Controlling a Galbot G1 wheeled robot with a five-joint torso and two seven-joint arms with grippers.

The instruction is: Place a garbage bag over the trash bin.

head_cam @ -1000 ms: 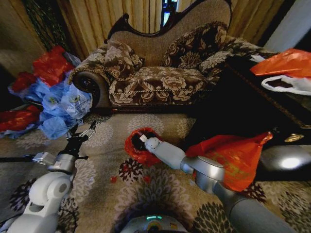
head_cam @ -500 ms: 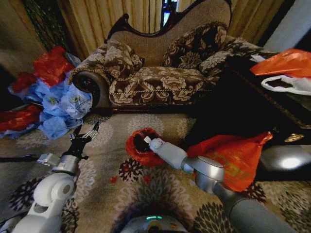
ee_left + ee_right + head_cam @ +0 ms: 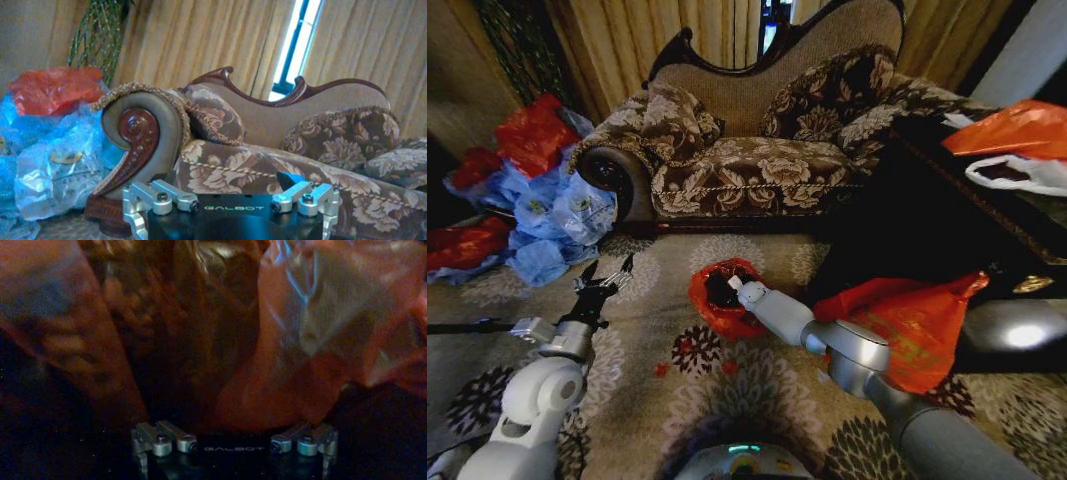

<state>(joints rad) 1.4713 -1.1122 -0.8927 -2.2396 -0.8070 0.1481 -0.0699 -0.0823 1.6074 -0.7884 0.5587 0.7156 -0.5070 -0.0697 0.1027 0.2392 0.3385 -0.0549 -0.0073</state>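
My right arm reaches down into the red-orange bag on the bin, on the carpet before the sofa.

The garbage bag [image 3: 710, 297] is thin, shiny and crinkled, its red-orange film bunched around a dark opening where the trash bin [image 3: 720, 288] shows as a small black patch inside; they stand on the patterned carpet [image 3: 757, 400] just in front of the floral sofa [image 3: 757, 165]. My right gripper [image 3: 730, 285] is pushed in at the bag's mouth with film all about it, and in my right wrist view the translucent plastic [image 3: 293, 335] hangs close on every side; its fingers are apart. My left gripper [image 3: 607, 281] hovers over the carpet well to the left of the bag, fingers spread and holding nothing, pointing toward the sofa's scrolled arm [image 3: 137, 142].
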